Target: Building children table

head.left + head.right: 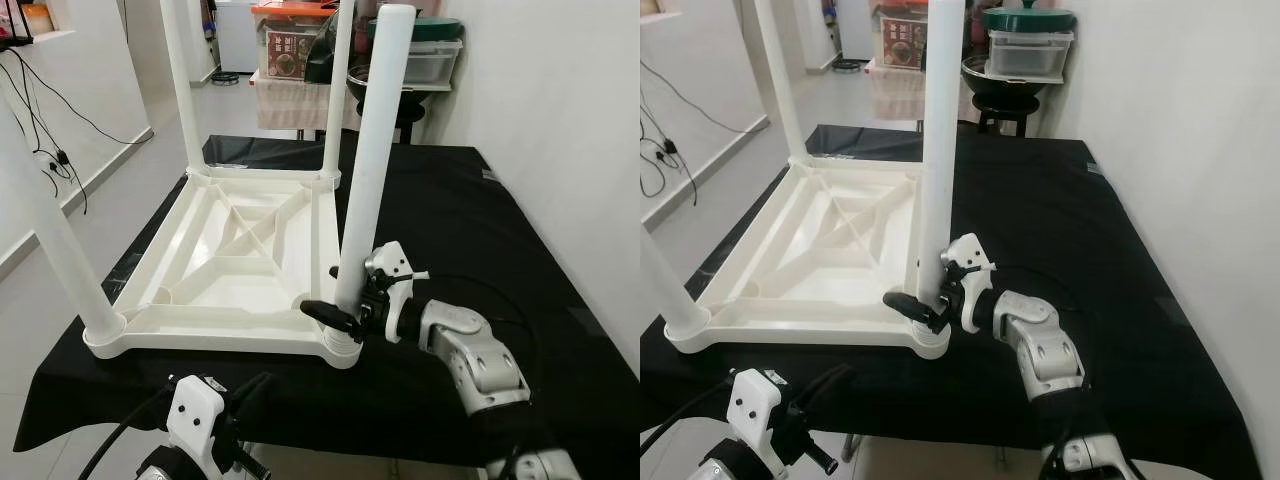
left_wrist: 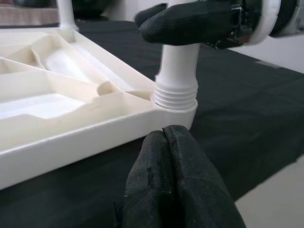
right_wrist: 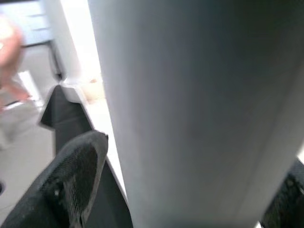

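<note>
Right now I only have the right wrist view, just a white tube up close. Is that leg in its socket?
Observer: The leg stands upright in the near right socket of the upturned white table, threads exposed.
Operator: Am I gripping it?
Observer: The right end effector is open around the leg just above those threads.
Operator: And the left end effector?
Observer: Shut, empty, low before that corner.
</note>
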Controlling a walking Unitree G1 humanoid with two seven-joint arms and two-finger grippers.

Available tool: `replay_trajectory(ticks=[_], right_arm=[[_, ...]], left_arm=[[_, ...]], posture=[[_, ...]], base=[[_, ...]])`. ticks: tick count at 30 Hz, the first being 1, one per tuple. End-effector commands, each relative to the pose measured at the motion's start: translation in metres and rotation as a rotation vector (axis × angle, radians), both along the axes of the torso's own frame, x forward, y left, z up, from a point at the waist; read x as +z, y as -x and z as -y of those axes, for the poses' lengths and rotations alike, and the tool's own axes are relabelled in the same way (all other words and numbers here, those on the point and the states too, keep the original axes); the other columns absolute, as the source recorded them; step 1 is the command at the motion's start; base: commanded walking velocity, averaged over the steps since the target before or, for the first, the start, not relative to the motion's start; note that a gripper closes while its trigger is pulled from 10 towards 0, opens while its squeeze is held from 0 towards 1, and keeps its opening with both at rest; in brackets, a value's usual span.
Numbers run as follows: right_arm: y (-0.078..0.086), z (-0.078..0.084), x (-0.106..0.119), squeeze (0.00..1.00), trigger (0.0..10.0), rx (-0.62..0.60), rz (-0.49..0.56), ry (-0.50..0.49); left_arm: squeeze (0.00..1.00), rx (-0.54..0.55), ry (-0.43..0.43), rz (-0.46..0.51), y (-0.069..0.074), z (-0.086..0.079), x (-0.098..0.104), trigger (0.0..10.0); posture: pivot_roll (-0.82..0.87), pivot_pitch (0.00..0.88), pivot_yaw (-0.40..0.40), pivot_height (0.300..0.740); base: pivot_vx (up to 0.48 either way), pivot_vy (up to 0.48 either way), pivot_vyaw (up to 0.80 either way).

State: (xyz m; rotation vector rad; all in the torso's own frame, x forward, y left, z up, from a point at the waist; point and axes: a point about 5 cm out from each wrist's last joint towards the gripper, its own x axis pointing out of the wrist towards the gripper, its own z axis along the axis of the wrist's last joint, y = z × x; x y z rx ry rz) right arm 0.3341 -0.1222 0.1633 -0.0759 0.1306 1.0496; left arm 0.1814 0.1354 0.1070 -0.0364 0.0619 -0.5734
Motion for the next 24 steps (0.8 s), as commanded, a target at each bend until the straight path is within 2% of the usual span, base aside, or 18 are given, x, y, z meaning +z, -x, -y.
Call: replay_trajectory(ticks=[1, 6, 7, 8, 9, 18, 19, 24], right_arm=[[-0.007, 0.001, -0.002, 0.0, 10.0, 0.063, -0.003, 0.049], [-0.016, 0.0, 0.003, 0.0, 10.0, 0.099, 0.008, 0.059], [-0.019, 0.0, 0.005, 0.0, 3.3, 0.097, 0.0, 0.049], [-0.019, 0.0, 0.005, 0.0, 3.3, 0.097, 0.0, 0.049], [-0.021, 0.0, 0.004, 0.0, 0.0, 0.096, -0.011, 0.043], [-0.023, 0.013, -0.007, 0.0, 0.0, 0.101, -0.049, 0.024], [-0.022, 0.021, -0.012, 0.0, 0.0, 0.078, -0.06, 0.013], [-0.02, 0.03, -0.02, 0.0, 0.0, -0.005, -0.056, 0.03]], left_arm=[[0.0, -0.055, -0.015, -0.032, -0.001, 0.005, -0.006, 0.0], [0.0, -0.059, -0.013, -0.023, -0.003, 0.007, -0.006, 0.0], [0.0, -0.059, -0.017, -0.017, -0.004, 0.008, -0.006, 0.0], [0.0, -0.059, -0.017, -0.017, -0.004, 0.008, -0.006, 0.0], [0.0, -0.057, -0.023, -0.011, -0.005, 0.009, -0.006, 10.0], [0.0, -0.063, -0.014, -0.002, -0.009, 0.013, -0.006, 10.0], [0.0, -0.073, -0.011, -0.001, -0.011, 0.014, -0.005, 10.0], [0.0, -0.084, -0.012, -0.002, -0.011, 0.016, -0.005, 10.0]], posture=[[0.07, 0.0, -0.072, 0.74], [0.07, 0.0, -0.078, 0.74], [0.08, 0.0, -0.081, 0.74], [0.08, 0.0, -0.081, 0.74], [0.08, 0.0, -0.084, 0.74], [0.06, 0.0, -0.078, 0.74], [0.05, 0.0, -0.075, 0.74], [0.04, 0.0, -0.078, 0.74]], base=[[0.0, 0.0, 0.0], [0.0, 0.0, 0.0], [0.0, 0.0, 0.0], [0.0, 0.0, 0.0], [0.0, 0.0, 0.0], [0.0, 0.0, 0.0], [0.0, 0.0, 0.0], [0.0, 0.0, 0.0]])
